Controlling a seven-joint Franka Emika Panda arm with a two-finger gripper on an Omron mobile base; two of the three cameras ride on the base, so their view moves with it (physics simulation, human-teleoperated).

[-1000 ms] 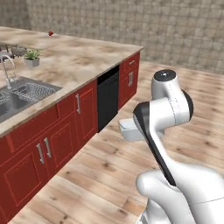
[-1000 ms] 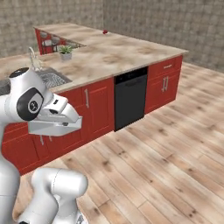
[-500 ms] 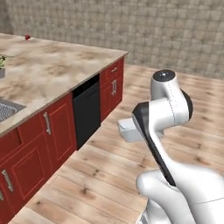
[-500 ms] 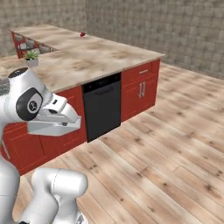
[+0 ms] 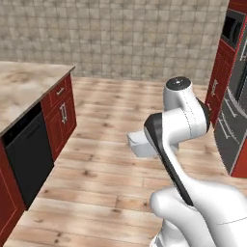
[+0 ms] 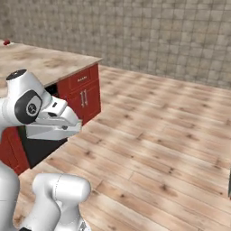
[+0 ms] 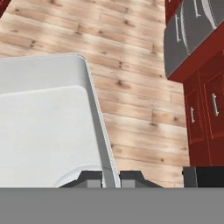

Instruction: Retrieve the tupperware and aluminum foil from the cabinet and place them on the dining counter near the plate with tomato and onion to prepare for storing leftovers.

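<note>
- Tupperware [image 7: 48, 127]: we hold it by its raised rim, our hand [image 7: 111, 177] clamped on that edge; the tray extends away from the fingertips, carried level above the wooden floor [image 6: 158, 135].
- In the left base view the tupperware [image 5: 140, 144] shows beside our arm, clear of the counter [image 5: 24, 89].
- Writing or labels: none that we can read.

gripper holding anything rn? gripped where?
Yes: the tupperware, pinched at its raised rim between the fingers of the gripper.
</note>
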